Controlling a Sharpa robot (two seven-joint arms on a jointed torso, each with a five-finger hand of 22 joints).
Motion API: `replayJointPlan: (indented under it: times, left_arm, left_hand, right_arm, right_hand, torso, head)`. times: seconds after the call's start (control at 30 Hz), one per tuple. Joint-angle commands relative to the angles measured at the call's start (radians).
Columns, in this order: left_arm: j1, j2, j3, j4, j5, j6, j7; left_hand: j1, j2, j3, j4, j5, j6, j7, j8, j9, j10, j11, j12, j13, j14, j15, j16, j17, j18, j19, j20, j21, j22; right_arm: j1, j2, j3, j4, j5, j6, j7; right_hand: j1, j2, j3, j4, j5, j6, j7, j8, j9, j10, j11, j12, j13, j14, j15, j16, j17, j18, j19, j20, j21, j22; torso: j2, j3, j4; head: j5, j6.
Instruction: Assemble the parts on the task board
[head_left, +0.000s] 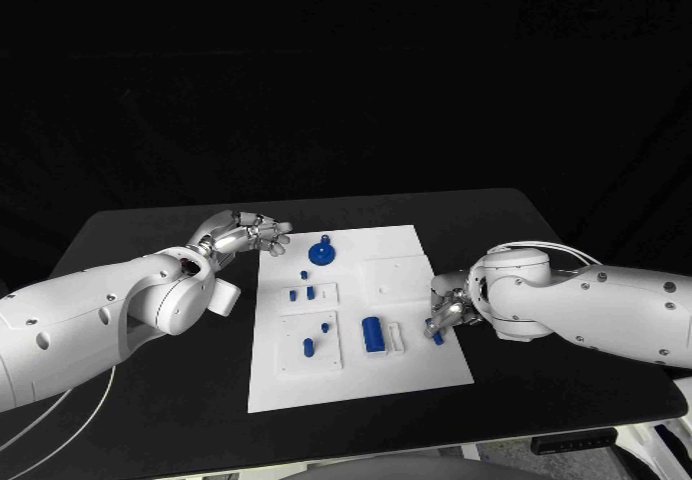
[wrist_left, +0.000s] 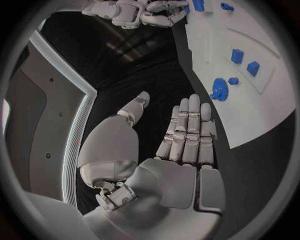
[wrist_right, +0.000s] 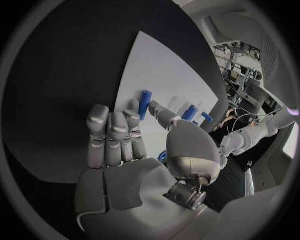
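while left hand (head_left: 248, 235) fingers spread empty, right hand (head_left: 447, 312) fingers touch blue peg (head_left: 437, 338); grip unclear.

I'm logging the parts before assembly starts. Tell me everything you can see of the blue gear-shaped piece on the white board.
The blue gear is a toothed disc, plastic by its look, with a small knob standing up from its middle. It lies flat on the task board, near its far edge, on the robot's left side. A small blue part lies close beside it. Nothing touches the gear; the left robot hand, fingers apart, is near it off the board's edge.
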Motion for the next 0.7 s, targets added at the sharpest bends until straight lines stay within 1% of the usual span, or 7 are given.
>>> replayJointPlan:
  times: [0.03,0.1,0.17,0.27,0.43,0.53,0.7]
  left_arm:
    - [0.0,0.0,0.001,0.003,0.002,0.014,0.001]
    - [0.0,0.0,0.001,0.004,0.001,0.011,0.0]
    - [0.0,0.0,0.001,0.004,0.001,0.011,0.0]
    - [0.0,-0.003,0.001,0.004,0.0,0.01,-0.002]
    - [0.0,-0.003,0.001,0.005,0.0,0.013,-0.002]
    - [0.0,-0.002,0.001,0.006,0.0,0.016,-0.004]
    - [0.0,-0.003,0.001,0.006,0.0,0.015,-0.004]
  left_hand:
    - [-0.003,0.011,-0.005,0.001,0.004,-0.006,-0.001,0.006,-0.001,-0.002,0.0,-0.004,0.0,0.004,0.003,-0.006,0.002,0.013,-0.001,0.009,-0.006,0.001]
    - [-0.003,0.012,-0.005,0.001,0.004,-0.006,-0.001,0.006,-0.001,-0.002,0.0,-0.004,0.0,0.004,0.003,-0.006,0.002,0.013,0.0,0.009,-0.006,0.001]
    - [-0.003,0.012,-0.005,0.001,0.004,-0.006,-0.001,0.006,-0.001,-0.001,-0.001,-0.004,0.0,0.005,0.003,-0.006,0.003,0.013,0.0,0.009,-0.006,0.002]
    - [-0.002,0.012,-0.005,0.0,0.004,-0.005,-0.002,0.006,-0.001,-0.001,-0.001,-0.004,0.0,0.005,0.003,-0.006,0.003,0.013,0.0,0.009,-0.007,0.002]
    - [-0.002,0.012,-0.005,0.0,0.004,-0.005,-0.002,0.007,-0.001,-0.001,-0.001,-0.004,0.0,0.005,0.003,-0.007,0.004,0.013,0.0,0.009,-0.007,0.002]
    - [-0.001,0.013,-0.005,0.0,0.004,-0.004,-0.002,0.007,-0.001,0.0,-0.001,-0.003,0.0,0.007,0.003,-0.007,0.005,0.013,0.0,0.009,-0.007,0.003]
    - [-0.001,0.014,-0.005,0.0,0.004,-0.004,-0.002,0.008,-0.001,0.001,-0.002,-0.003,0.001,0.008,0.002,-0.007,0.007,0.013,0.001,0.008,-0.007,0.004]
  right_arm:
    - [-0.028,0.017,-0.011,0.002,-0.107,-0.011,0.007]
    - [-0.043,0.026,-0.011,0.001,-0.174,-0.023,0.01]
    - [-0.052,0.032,-0.011,-0.005,-0.172,-0.023,0.01]
    - [-0.061,0.039,-0.011,-0.006,-0.195,-0.026,0.01]
    - [-0.068,0.042,-0.011,-0.011,-0.21,-0.028,0.01]
    - [-0.07,0.042,-0.011,-0.013,-0.209,-0.031,0.012]
    - [-0.071,0.036,-0.011,-0.019,-0.161,-0.038,0.016]
  right_hand:
    - [0.007,-0.004,0.0,-0.009,-0.002,-0.007,0.003,-0.014,-0.252,-0.002,-0.004,-0.005,-0.001,0.001,-0.004,-0.003,-0.001,0.046,-0.004,0.005,-0.001,0.012]
    - [0.024,-0.011,0.005,-0.026,-0.002,-0.009,0.004,-0.016,-0.252,-0.003,-0.003,-0.006,-0.001,0.002,-0.003,-0.003,-0.001,0.046,-0.004,0.004,-0.001,0.012]
    - [0.039,-0.028,0.009,-0.038,-0.002,-0.011,0.005,-0.018,-0.252,-0.002,-0.002,-0.005,-0.002,0.002,-0.003,-0.004,-0.002,0.046,-0.003,0.004,-0.002,0.011]
    - [0.061,-0.04,0.015,-0.054,-0.002,-0.016,0.007,-0.022,-0.253,-0.002,0.0,-0.006,-0.002,0.003,-0.001,-0.005,-0.002,0.046,-0.001,0.004,-0.003,0.01]
    - [0.13,-0.063,0.038,-0.1,-0.002,-0.024,0.01,-0.028,-0.253,-0.004,0.003,-0.006,-0.003,0.003,0.002,-0.007,-0.003,0.046,0.001,0.004,-0.006,0.007]
    - [0.143,-0.059,0.044,-0.107,-0.002,-0.024,0.011,-0.029,-0.253,-0.004,0.004,-0.006,-0.004,0.004,0.003,-0.007,-0.004,0.046,0.002,0.005,-0.006,0.007]
    - [0.159,-0.037,0.063,-0.107,-0.002,-0.021,0.012,-0.03,-0.253,-0.003,0.005,-0.006,-0.005,0.004,0.004,-0.008,-0.004,0.045,0.003,0.008,-0.008,0.005]
  torso:
    - [0.0,-0.0004,0.0002]
    - [0.0,-0.0006,-0.0003]
    - [0.0,-0.0003,-0.0003]
    - [0.001,0.0003,0.0013]
    - [0.0,-0.0001,-0.0004]
    - [0.0,0.0,-0.0008]
    - [0.0,0.0005,-0.0004]
  head:
    - [0.001,-0.001]
    - [0.002,0.0]
    - [0.004,0.001]
    - [0.005,-0.002]
    - [0.005,-0.003]
    - [0.005,-0.003]
    - [0.006,-0.002]
